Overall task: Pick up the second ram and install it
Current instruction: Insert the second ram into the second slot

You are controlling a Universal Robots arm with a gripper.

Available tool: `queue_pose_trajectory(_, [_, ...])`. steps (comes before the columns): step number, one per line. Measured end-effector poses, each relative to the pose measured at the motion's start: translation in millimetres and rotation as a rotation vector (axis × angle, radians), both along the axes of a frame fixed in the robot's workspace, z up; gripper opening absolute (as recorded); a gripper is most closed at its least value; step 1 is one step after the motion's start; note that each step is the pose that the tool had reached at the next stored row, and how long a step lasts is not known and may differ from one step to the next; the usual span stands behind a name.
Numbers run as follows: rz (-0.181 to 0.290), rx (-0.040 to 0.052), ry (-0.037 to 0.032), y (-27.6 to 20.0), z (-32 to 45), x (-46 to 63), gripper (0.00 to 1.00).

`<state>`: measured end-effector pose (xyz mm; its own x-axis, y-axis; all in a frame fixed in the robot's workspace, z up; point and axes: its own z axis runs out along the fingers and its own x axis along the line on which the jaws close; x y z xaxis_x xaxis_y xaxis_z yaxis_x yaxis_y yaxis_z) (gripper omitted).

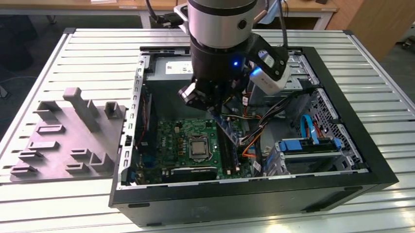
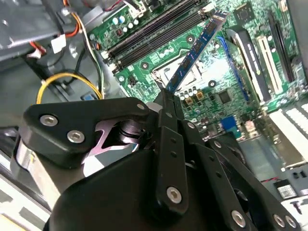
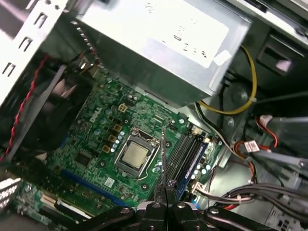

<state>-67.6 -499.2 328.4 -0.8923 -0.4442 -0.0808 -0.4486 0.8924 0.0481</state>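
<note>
My gripper hangs inside the open computer case, above the green motherboard. It is shut on the second ram, a narrow blue stick with black chips that juts out from the fingertips over the board. In the first wrist view the second ram is seen edge-on as a thin line, held clear above the board between the silver processor and the long black memory slots. In the second wrist view the gripper clamps one end of the stick, with the memory slots beyond it.
The grey power-supply box sits at the far end of the case. Bundled cables and a drive cage with blue parts crowd the exterior view's right. A grey moulded fixture lies on the slatted table at the exterior view's left.
</note>
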Motion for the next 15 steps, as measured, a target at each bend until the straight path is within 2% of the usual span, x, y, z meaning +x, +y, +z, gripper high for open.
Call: queue_pose_trajectory(15, [-0.273,-0.0001,0.0000,0.0,-1.4,0.0,0.12])
